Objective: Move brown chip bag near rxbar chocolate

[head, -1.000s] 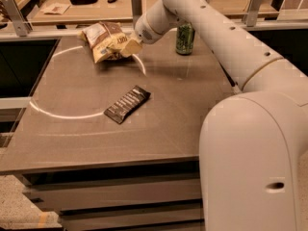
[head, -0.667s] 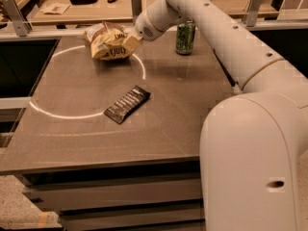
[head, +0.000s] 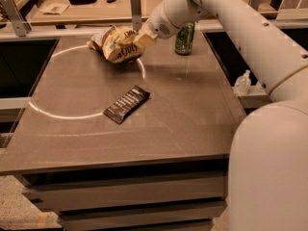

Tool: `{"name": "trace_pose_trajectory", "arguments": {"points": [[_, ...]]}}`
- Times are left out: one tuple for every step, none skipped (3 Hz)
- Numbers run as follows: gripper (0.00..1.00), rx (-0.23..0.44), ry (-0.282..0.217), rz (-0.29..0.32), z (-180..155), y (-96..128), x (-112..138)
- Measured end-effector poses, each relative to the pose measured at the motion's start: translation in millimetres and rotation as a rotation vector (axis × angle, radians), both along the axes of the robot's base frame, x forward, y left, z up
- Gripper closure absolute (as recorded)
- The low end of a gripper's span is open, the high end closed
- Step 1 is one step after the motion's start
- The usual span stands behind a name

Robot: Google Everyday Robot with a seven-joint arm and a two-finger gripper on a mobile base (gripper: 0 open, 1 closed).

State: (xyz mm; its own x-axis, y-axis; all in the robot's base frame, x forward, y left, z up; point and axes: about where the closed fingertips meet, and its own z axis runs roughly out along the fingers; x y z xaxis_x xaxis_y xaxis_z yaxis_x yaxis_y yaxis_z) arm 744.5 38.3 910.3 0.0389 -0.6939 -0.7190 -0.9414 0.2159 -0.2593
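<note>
Supporting surface: grey-brown matte tabletop (head: 183, 109) marked with a thin pale ring (head: 57, 115); drawer fronts (head: 125, 194) sit below its near edge.
Room: a light wooden bench (head: 96, 11) with small clutter stands beyond the far edge, and dark gaps open on both sides.
Chip bag: the puffy, crinkled brown chip bag (head: 117, 44), tan-yellow with a white patch and dark lettering, sits by the far edge, left of centre.
Bar: the slim, flat, dark-wrapped rxbar chocolate (head: 126, 104) with white lettering lies diagonally near the tabletop's middle, well apart from the bag.
Gripper: the tan two-finger gripper (head: 144, 38) on the white arm (head: 231, 18) is closed on the bag's right end.
Can: a green drink can (head: 185, 38) stands upright at the far edge, right of the gripper.
</note>
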Motion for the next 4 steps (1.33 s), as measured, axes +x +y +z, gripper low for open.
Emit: {"name": "trace_pose_trajectory", "arguments": {"points": [[1.00,-0.055,-0.047,0.042,7,-20,-44],[1.00,-0.128,-0.095,0.098,-3,-38,-93],[1.00,-0.169,-0.090,0.108,-15,-56,-134],[1.00,-0.172,-0.039,0.075,-22,-68,-149]]}}
